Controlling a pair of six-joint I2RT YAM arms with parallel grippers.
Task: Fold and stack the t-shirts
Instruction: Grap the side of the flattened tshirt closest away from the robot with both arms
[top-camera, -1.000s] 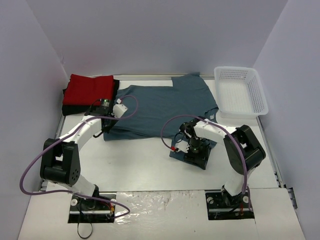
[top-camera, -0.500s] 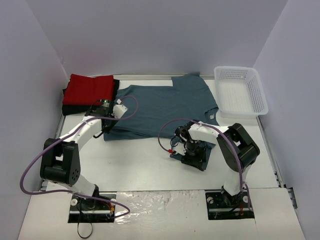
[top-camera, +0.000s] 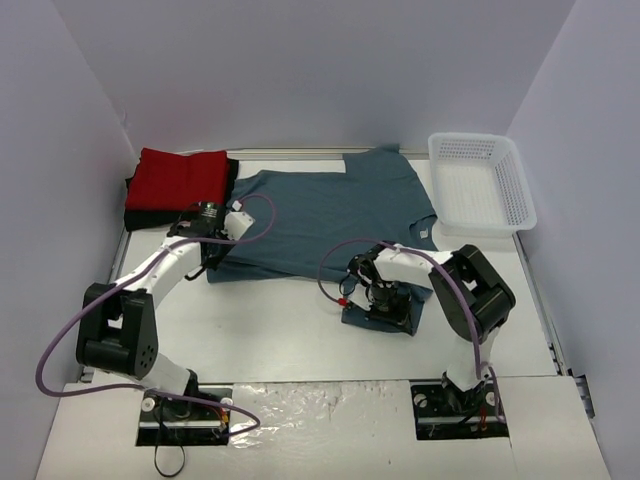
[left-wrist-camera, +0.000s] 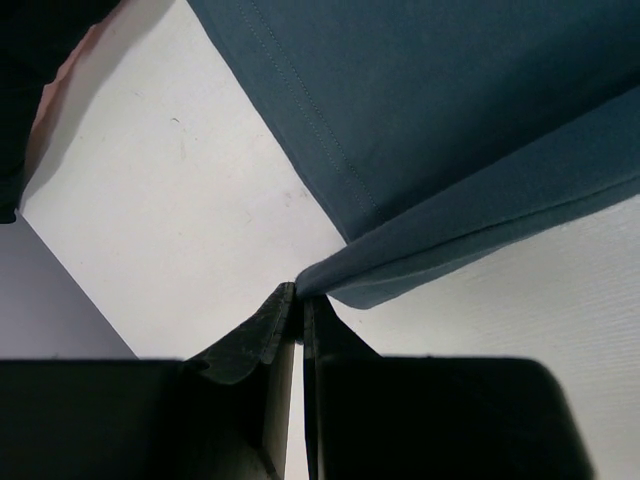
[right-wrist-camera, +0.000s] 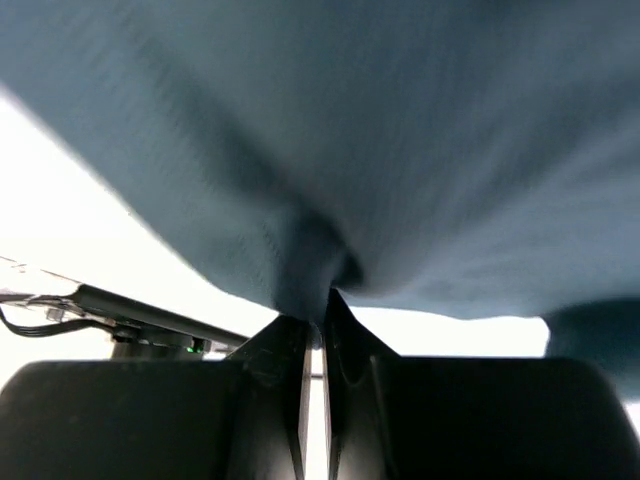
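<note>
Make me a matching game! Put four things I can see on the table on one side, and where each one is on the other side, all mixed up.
Things:
1. teal t-shirt
2. red t-shirt
3. black t-shirt
4. white basket

Places:
A. far right corner
B. underneath the red one
C. spread out in the middle
D. on top of the pile at the far left

Pairs: 1-C, 2-D, 3-B, 4-A

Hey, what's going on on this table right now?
Two robot arms are folding the teal t-shirt spread on the table. The left hand pinches its near-left corner; the right hand pinches its near-right part. The red t-shirt already lies folded on the black t-shirt at the back left.
</note>
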